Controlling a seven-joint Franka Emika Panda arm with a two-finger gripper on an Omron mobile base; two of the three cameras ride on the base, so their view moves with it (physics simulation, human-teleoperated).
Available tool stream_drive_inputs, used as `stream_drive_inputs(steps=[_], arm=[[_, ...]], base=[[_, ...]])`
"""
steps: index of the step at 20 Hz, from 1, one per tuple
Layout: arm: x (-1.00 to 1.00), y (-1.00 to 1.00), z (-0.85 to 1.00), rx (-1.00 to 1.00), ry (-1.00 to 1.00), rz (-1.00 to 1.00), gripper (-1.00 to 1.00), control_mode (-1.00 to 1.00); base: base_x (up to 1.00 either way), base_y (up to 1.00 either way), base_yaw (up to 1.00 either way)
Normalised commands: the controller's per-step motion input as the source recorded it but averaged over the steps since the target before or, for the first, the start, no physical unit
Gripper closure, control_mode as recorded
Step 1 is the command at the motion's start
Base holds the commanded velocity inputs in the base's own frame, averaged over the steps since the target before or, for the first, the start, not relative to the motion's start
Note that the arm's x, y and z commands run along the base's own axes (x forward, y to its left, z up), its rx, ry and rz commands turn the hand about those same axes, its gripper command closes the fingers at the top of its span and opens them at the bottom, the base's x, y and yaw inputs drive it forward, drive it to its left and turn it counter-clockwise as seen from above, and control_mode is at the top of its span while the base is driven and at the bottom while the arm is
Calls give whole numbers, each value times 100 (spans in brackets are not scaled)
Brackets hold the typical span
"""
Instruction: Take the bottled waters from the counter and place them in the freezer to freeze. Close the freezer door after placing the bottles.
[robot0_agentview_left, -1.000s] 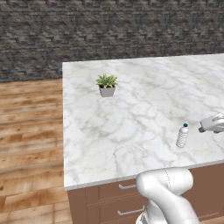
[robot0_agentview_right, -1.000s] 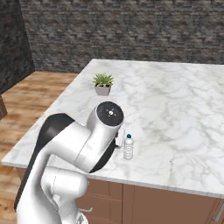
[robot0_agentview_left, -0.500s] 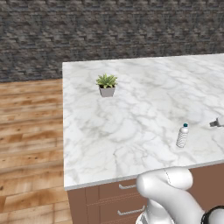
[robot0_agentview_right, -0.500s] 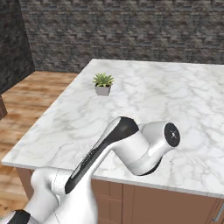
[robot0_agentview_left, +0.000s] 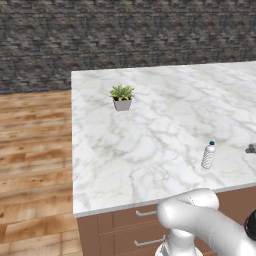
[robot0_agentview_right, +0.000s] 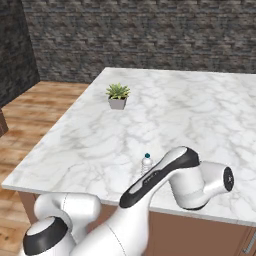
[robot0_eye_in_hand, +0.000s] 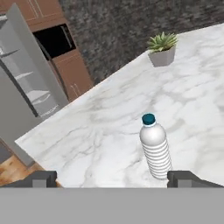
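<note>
Gripper (robot0_eye_in_hand: 113, 177) fingers stand wide apart and hold nothing, low over the counter (robot0_eye_in_hand: 105, 127). From the left in the hand view: the freezer (robot0_eye_in_hand: 22, 87) with its door swung open, then a bottled water (robot0_eye_in_hand: 155, 148) upright on the marble just ahead of the fingertips, then a potted plant (robot0_eye_in_hand: 162, 49) farther back.

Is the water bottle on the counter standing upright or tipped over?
Upright. The bottle stands on its base on the marble counter, teal cap on top.
</note>
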Motion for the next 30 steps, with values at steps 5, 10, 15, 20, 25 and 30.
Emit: stream_drive_inputs(steps=[5, 10, 15, 20, 25, 30], arm=[[23, -11, -70, -16, -40, 22, -100, -100], [12, 3, -43, -19, -52, 26, -100, -100], [0, 2, -2, -2, -8, 8, -100, -100], [15, 0, 0, 0, 2, 0, -100, -100], [32, 0, 0, 0, 9, 0, -100, -100], [41, 2, -3, -1, 2, 0, -100, -100]], base=[[0, 0, 0], [0, 0, 0], [0, 0, 0], [0, 0, 0], [0, 0, 0], [0, 0, 0]])
